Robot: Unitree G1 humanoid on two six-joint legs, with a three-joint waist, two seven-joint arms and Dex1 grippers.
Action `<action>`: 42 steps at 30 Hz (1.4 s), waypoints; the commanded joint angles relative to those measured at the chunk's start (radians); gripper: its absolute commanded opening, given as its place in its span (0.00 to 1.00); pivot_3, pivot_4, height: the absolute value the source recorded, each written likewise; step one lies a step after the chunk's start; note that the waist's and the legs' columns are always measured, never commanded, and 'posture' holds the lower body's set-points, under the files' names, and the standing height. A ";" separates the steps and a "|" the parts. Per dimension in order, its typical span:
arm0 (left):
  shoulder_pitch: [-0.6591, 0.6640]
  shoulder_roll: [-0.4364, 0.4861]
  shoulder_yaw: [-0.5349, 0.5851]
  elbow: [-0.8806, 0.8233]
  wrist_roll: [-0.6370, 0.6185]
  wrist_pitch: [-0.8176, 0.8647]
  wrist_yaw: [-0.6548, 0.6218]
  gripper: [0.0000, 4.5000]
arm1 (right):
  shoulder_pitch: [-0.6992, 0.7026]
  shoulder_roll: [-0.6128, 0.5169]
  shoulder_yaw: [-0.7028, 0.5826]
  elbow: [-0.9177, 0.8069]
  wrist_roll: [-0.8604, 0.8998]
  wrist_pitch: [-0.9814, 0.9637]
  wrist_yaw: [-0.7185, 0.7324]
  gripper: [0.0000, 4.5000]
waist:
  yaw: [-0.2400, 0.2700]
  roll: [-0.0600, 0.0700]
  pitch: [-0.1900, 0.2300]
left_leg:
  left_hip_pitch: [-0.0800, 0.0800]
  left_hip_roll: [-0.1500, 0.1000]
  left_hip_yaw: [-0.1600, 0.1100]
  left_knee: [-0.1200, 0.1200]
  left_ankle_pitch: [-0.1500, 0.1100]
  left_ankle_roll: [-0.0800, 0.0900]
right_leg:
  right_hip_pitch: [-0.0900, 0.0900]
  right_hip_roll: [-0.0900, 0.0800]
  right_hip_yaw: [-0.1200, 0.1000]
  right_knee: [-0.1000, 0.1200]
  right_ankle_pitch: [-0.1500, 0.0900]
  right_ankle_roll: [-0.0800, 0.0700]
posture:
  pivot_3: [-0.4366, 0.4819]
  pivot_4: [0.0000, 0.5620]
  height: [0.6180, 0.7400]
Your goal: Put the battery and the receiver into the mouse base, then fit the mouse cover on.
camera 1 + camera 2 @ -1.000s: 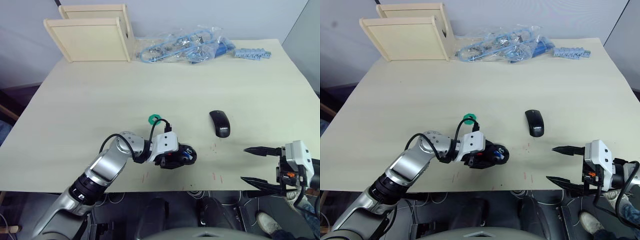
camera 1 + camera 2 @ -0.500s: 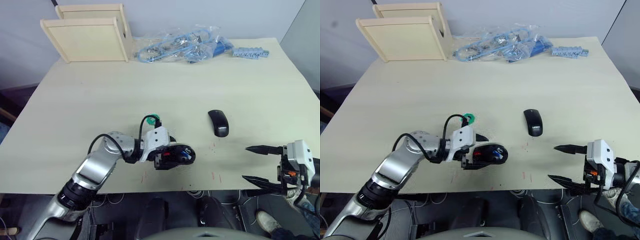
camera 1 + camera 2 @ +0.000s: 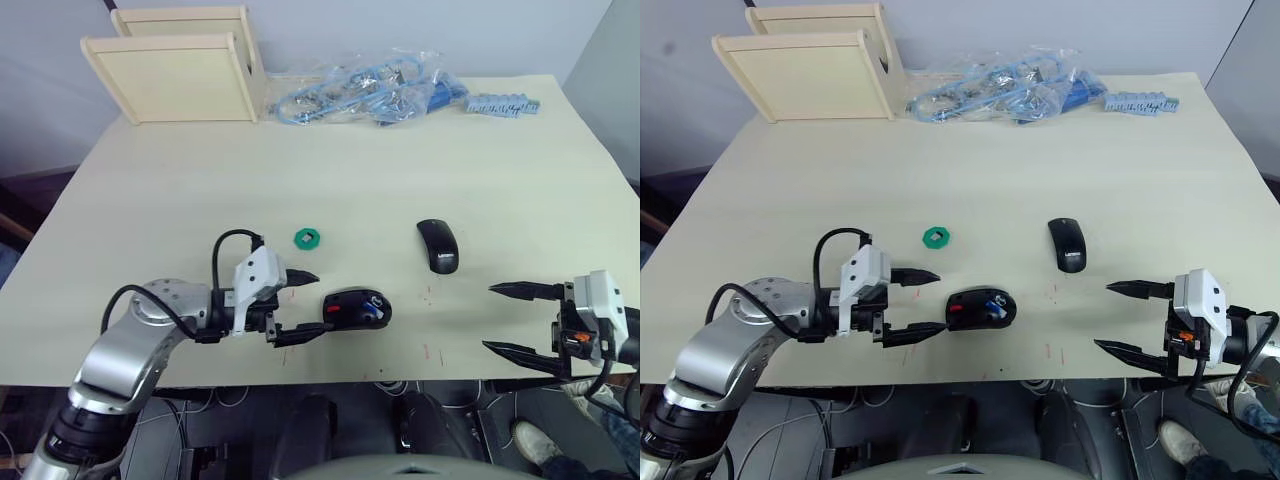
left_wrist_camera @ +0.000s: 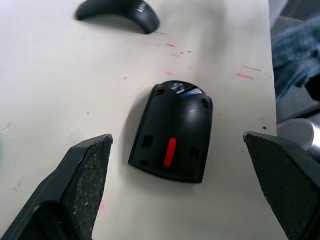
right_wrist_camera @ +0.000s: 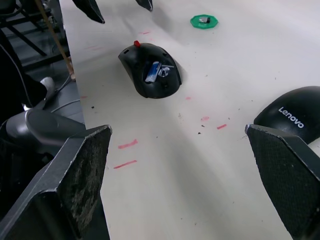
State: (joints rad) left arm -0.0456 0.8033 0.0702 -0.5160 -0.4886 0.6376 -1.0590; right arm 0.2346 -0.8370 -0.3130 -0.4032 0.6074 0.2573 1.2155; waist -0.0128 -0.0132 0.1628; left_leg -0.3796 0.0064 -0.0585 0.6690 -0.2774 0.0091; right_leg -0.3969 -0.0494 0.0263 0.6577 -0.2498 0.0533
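The mouse base [image 3: 356, 308] lies near the table's [image 3: 180, 200] front edge with the battery [image 5: 153, 70] seated in it. Just beside it on its left, the left gripper [image 3: 298, 304] hangs with fingers spread, holding nothing. Well to its right, the right gripper [image 3: 515, 318] also gapes empty. Beyond the base to the right sits the mouse cover [image 3: 439, 246]; beyond it to the left, a green disc [image 3: 307, 238] carrying a small dark piece, likely the receiver. That comes next: pinch it lightly and lift straight.
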 commanded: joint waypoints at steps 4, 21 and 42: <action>0.095 0.001 0.168 -0.053 -0.112 0.024 0.040 0.99 | -0.044 0.046 -0.027 -0.013 0.064 0.029 -0.067 1.00 | 0.001 0.001 0.001 | 0.000 0.000 0.000 0.000 0.000 0.000 | 0.000 0.000 0.000 0.000 0.000 0.000 | 0.48 0.27 1.00; 0.190 -0.085 0.365 0.048 -0.176 0.003 0.226 0.99 | 0.061 0.162 -0.073 -0.016 0.078 -0.109 -0.068 1.00 | 0.002 0.001 0.002 | 0.000 0.000 0.000 0.000 0.000 0.000 | 0.000 -0.001 0.000 0.000 0.000 0.000 | 0.48 0.27 1.00; -0.199 -0.156 0.062 0.362 0.050 -0.096 0.325 0.57 | 0.112 0.250 0.004 -0.074 0.029 -0.176 -0.135 1.00 | 0.000 0.001 0.002 | 0.000 -0.002 0.000 0.000 0.000 0.000 | 0.000 -0.001 0.000 0.000 0.000 0.000 | 0.48 0.27 1.00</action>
State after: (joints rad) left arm -0.2338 0.6422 0.1338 -0.1523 -0.4508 0.5604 -0.7337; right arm 0.3474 -0.5890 -0.3082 -0.4371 0.6291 0.1016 1.0881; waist -0.0128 -0.0120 0.1647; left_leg -0.3795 0.0050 -0.0589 0.6688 -0.2774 0.0088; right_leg -0.3970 -0.0504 0.0263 0.6580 -0.2495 0.0535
